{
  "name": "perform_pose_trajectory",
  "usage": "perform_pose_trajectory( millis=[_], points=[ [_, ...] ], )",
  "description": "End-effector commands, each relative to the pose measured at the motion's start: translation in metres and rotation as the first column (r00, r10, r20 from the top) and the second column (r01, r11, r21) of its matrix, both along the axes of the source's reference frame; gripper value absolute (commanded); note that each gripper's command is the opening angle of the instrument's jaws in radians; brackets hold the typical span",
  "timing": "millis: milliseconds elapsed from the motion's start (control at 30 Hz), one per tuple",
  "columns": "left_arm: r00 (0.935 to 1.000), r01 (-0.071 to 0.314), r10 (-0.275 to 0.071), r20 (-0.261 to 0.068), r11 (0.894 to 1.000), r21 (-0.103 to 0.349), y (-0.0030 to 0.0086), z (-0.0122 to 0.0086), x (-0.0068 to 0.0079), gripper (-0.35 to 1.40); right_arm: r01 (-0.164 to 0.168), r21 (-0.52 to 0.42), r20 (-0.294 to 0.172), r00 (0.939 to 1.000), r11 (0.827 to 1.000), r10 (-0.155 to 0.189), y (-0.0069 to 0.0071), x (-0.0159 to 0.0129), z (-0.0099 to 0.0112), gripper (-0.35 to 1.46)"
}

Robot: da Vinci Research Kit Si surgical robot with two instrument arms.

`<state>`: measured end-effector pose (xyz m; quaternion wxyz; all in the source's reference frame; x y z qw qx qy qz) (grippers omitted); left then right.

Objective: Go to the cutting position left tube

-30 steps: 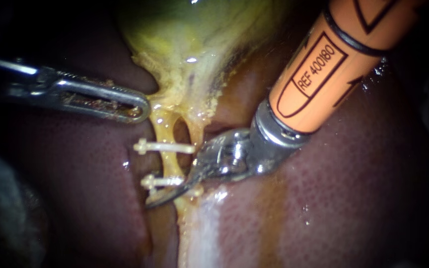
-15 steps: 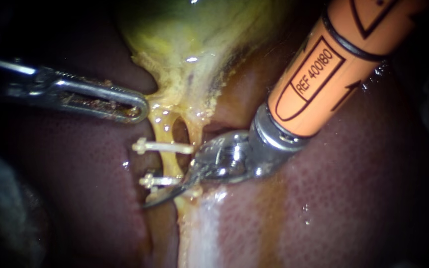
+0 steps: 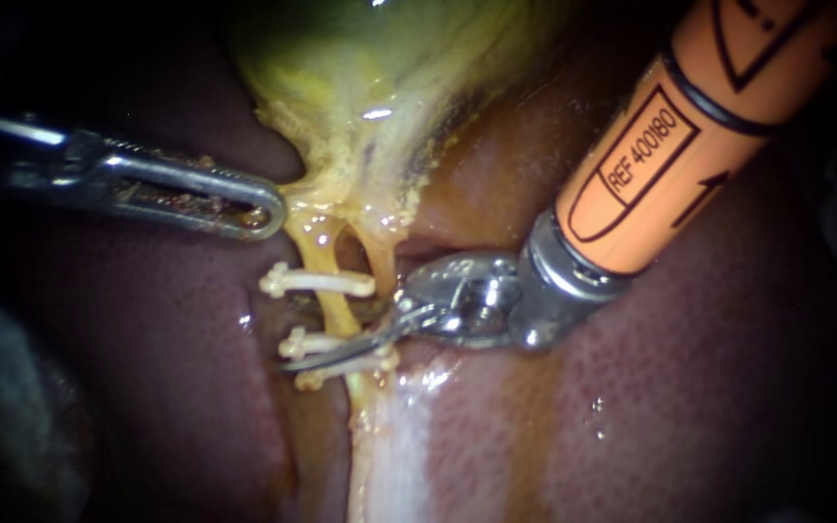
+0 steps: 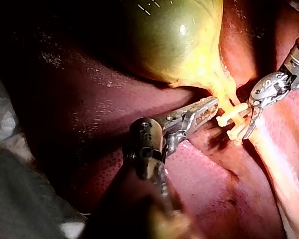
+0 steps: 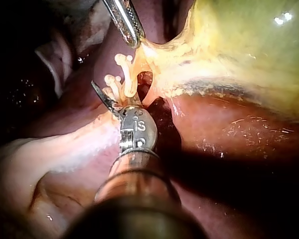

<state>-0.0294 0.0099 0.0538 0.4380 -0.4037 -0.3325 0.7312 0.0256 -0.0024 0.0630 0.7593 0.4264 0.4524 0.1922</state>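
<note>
now, endoscope view. the left instrument comes in level from the left. its jaws lie together, pinched on the yellow edge of the gallbladder at its neck. the tissue there is drawn out to a point toward the tip, which also shows from the right wrist camera.

two tubes run down from the neck with a small window between them. the left tube is thin and yellow, slanting down over the liver. the right tube is shorter and passes behind the right instrument's hinge.

three pale clips cross the left tube. the upper clip sits level with the window. the middle clip and lower clip sit close together farther down.

the right instrument enters from the upper right, with an orange shaft and a metal hinge. one thin curved blade shows. it lies across the left tube in the narrow gap between the middle clip and the lower clip, its tip reaching past the tube toward the view's left. the second blade is not made out in any view, so i cannot tell whether this tip is open or closed. the two instrument tips are apart.
</note>
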Motion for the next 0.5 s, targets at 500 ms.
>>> perform_pose_trajectory(
  millis=[500],
  points=[
    [1.0000, -0.002, 0.002, 0.001, 1.000, 0.001, 0.0000, 0.0000, 0.0000, -0.35, -0.036, 0.024, -0.052, 0.9980, 0.999, 0.037, -0.0003, 0.0027, 0.0001, 1.45]
  ],
)
